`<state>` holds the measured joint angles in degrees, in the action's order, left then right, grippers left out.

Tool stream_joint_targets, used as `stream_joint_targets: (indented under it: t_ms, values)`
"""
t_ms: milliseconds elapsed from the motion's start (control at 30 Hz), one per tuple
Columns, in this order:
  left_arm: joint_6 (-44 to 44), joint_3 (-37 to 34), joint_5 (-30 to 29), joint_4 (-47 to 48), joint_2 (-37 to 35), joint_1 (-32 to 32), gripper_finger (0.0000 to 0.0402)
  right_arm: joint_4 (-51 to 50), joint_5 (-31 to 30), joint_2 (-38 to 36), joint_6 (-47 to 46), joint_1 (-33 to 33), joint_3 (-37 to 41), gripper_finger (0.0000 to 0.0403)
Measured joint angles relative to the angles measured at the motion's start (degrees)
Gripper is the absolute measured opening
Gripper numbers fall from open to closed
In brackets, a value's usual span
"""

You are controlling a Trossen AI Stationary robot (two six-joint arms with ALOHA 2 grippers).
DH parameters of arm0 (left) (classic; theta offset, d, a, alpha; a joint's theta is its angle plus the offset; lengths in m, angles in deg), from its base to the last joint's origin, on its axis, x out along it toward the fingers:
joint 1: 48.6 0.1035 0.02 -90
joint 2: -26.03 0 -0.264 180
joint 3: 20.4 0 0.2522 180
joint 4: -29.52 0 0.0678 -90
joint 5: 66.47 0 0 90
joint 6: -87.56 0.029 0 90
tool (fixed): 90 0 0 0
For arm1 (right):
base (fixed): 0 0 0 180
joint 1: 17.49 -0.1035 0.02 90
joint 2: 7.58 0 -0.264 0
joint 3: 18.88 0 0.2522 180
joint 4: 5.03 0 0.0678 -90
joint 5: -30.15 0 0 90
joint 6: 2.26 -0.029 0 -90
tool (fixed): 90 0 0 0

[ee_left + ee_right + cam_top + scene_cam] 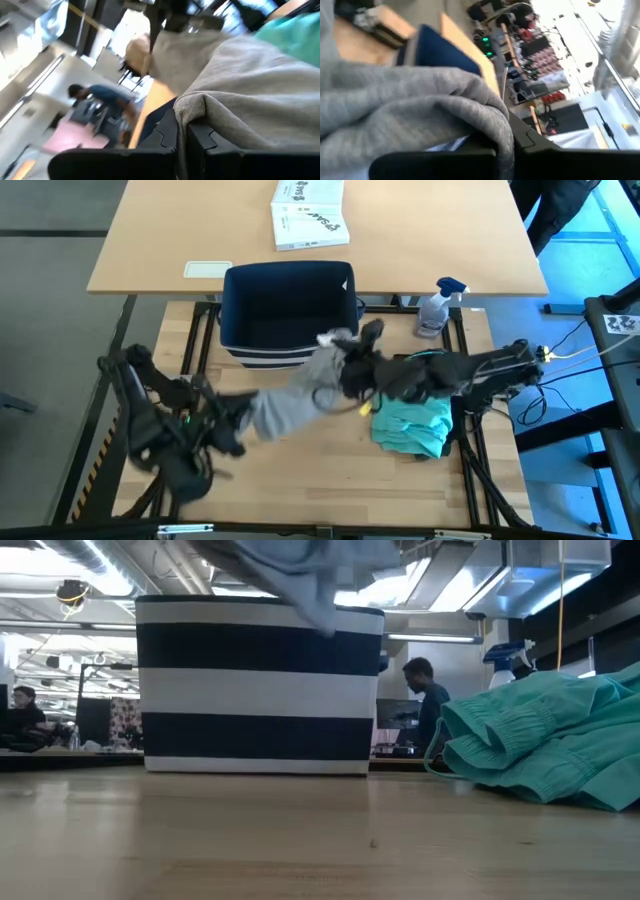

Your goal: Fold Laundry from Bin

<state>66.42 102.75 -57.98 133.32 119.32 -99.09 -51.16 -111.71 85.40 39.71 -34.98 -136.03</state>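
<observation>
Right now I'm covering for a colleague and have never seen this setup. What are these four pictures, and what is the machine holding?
It is a robot with two dark arms at a wooden table. One camera looks straight down, one sits at table-top height, and one rides on each wrist. The left gripper and right gripper are each shut on an end of a grey garment, stretched in the air between them. Behind it stands a navy bin with white stripes. A teal garment lies on the table.
</observation>
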Motion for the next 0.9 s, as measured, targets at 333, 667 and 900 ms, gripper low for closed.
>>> stream_joint_targets:
  t_ms: [333,667,900]
  values:
    - [14.9,0.0,3.1,-0.1,-14.1,20.1,0.0002,10.4,5.3,-3.6,10.5,12.8,0.0,0.0001]
    - [46.1,-0.1,25.2,-24.7,-19.9,41.5,0.0002,12.6,13.8,-3.7,10.6,26.1,0.0,0.0001]
    - [56.2,-4.3,48.6,-40.9,-20.0,57.6,0.0002,13.3,18.7,-3.5,10.8,29.8,0.0,0.0001]
